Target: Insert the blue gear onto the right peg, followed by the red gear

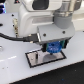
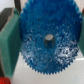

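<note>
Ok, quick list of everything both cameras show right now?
blue gear: one, bright blue, held between the pincer's pads just above the plate; the wrist view shows its toothed face and centre hole.
plate: one, grey with a black edge, flat on the table under the gear.
red object: one, only a sliver at the wrist view's edge; too little shows to name it.
pegs: a dark one upright on the plate, left of the gear in the exterior view; not discernible in the wrist view.
table: one, white.
cable: one, black, running to the wrist.
pincer: one, shut on the blue gear.
arm: one, white, above the plate.
</note>
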